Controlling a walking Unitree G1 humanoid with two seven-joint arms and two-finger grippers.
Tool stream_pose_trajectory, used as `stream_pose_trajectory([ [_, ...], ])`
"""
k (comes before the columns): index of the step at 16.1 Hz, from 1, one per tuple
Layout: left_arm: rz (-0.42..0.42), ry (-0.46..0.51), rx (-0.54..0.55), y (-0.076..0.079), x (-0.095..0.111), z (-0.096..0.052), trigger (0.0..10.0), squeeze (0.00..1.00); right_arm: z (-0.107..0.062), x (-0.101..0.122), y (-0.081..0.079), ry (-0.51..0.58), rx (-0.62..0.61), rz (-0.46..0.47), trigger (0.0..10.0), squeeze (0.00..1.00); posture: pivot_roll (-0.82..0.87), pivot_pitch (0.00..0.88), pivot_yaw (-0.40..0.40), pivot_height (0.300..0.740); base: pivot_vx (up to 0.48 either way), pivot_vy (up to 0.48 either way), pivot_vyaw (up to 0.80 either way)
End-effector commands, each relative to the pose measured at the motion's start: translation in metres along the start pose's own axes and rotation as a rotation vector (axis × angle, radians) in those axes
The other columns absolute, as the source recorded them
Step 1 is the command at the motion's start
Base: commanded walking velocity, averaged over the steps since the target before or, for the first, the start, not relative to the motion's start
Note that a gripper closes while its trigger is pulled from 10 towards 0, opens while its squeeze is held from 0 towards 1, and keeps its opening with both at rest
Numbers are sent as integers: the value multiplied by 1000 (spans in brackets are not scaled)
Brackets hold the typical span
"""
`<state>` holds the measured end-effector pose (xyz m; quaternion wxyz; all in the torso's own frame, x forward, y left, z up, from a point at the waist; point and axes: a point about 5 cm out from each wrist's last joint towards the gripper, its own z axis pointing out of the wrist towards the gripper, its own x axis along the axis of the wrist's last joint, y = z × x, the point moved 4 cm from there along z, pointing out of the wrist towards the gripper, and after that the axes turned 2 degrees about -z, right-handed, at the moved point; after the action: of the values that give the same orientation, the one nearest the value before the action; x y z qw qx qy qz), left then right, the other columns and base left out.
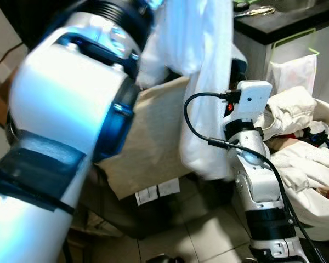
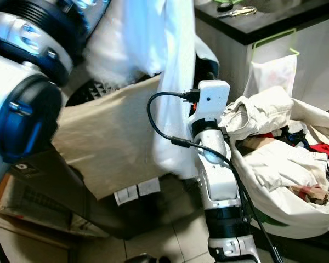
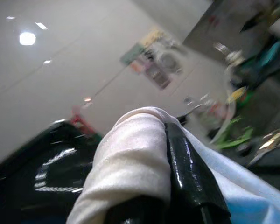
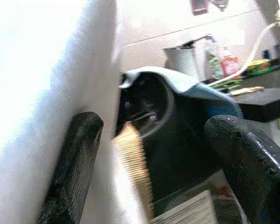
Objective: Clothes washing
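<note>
Overhead, left gripper point(image 3: 177, 186) pinches soft white cloth point(image 3: 130, 168), limp, folded.

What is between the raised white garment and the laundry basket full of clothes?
In the right eye view, the robot's right arm with its black cable stands between the white garment and the laundry basket.

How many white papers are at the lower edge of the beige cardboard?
2: the papers are side by side at the lower edge of the beige cardboard; it may hide others.
</note>
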<state>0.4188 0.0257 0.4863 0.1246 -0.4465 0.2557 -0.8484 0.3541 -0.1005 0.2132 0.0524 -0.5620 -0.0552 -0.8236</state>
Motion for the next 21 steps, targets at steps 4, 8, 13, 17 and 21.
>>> stream_pose_trajectory([
  [4,54,-128,37,-18,-46,-9,10000,0,-1,0,-27,-12,94,21,10000,0,-52,0,202,740,0,0,0],
  [8,-169,-355,166,-40,-109,-29,10000,0,-1,-6,-42,-41,153,39,10000,0,-39,0,182,740,0,0,0],
  [13,-236,-617,232,-44,-200,-78,10000,0,-6,-9,-45,-56,172,45,10000,0,-53,0,175,740,0,0,0],
  [17,-225,-698,98,-8,-227,-94,10000,0,-8,-8,-47,-61,197,47,10000,0,-44,0,142,740,0,0,0],
  [21,-286,-671,46,16,-220,-87,10000,0,-10,-16,-48,-77,229,47,10000,0,-2,0,82,740,0,0,0],
])
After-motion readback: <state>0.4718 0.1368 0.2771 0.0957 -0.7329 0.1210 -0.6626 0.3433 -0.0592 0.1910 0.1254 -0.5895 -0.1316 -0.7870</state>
